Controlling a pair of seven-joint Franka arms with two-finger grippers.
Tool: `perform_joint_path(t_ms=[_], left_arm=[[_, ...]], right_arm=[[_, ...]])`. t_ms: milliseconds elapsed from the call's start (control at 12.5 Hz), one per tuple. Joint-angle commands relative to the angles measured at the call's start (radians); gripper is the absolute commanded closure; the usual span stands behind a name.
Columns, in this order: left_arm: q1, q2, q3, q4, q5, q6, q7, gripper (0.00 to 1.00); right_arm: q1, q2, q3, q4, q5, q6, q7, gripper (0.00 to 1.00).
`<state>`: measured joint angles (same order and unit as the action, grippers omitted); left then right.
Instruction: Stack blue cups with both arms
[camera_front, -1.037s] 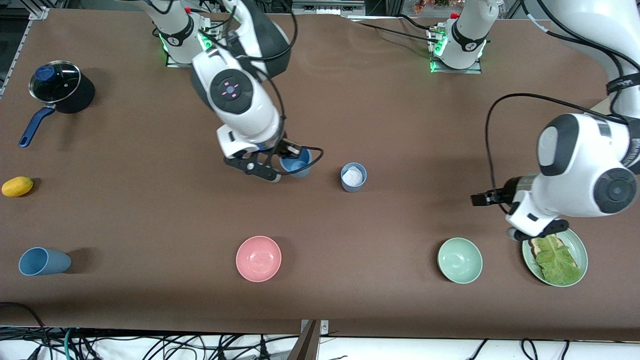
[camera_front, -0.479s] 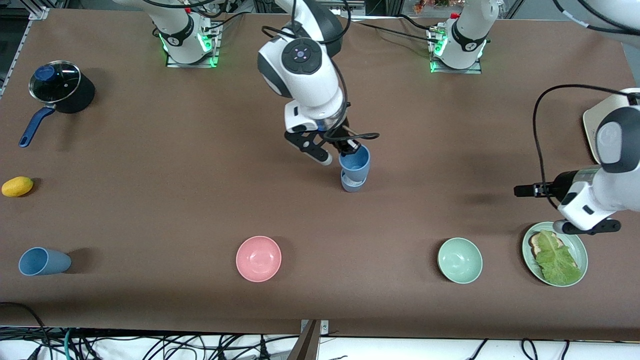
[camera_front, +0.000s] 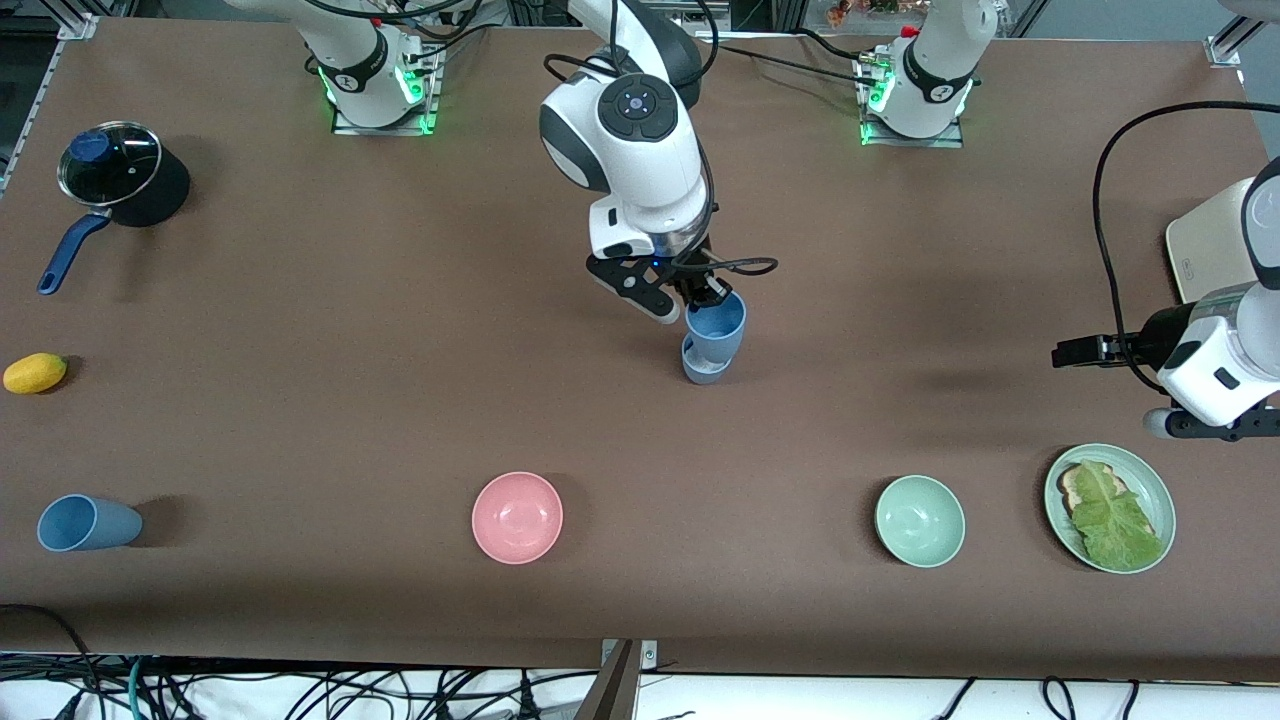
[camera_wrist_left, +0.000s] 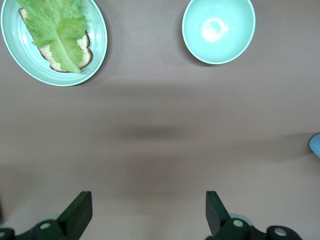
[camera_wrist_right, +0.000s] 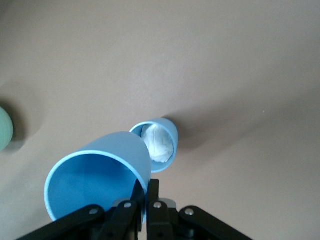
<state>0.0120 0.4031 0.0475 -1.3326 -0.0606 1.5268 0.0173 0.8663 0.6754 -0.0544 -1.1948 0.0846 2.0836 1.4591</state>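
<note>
We see the right end effector (camera_front: 700, 296) pinching a blue cup (camera_front: 716, 325) by its rim over the paper-filled cup (camera_front: 702, 366) mid-counter (camera_front: 300, 400), a third cup (camera_front: 85, 523) on its side beside the pink bowl (camera_front: 517, 517), mint bowl (camera_front: 919, 520), lettuce plate (camera_front: 1160, 500), our left end effector (camera_wrist_left: 147, 212) wide and empty, waiting over bare counter.

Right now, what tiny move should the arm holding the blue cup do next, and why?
Probably lower it straight down. The right gripper pinches the rim of a blue cup just above the standing cup with the whitish patch, not yet nested.
</note>
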Motion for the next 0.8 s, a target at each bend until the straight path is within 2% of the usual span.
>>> perform_joint_path(t_ms=[0, 160, 239, 718], left_arm=[[-0.003, -0.116, -0.006, -0.098, 0.028, 0.018, 0.02, 0.0], [-0.004, -0.278, -0.006, -0.279, 0.01, 0.167, 0.019, 0.0], [-0.019, -0.305, -0.006, -0.313, 0.024, 0.206, 0.013, 0.0], [-0.024, -0.325, -0.015, -0.281, 0.027, 0.156, 0.013, 0.0]], right_arm=[[-0.003, 0.03, -0.001, 0.037, -0.022, -0.023, -0.026, 1.0], [0.0, 0.055, -0.001, 0.037, -0.029, -0.019, -0.025, 1.0], [0.0, 0.065, -0.001, 0.037, -0.046, -0.017, -0.026, 1.0], [0.005, 0.078, -0.001, 0.038, -0.045, -0.02, -0.016, 1.0]])
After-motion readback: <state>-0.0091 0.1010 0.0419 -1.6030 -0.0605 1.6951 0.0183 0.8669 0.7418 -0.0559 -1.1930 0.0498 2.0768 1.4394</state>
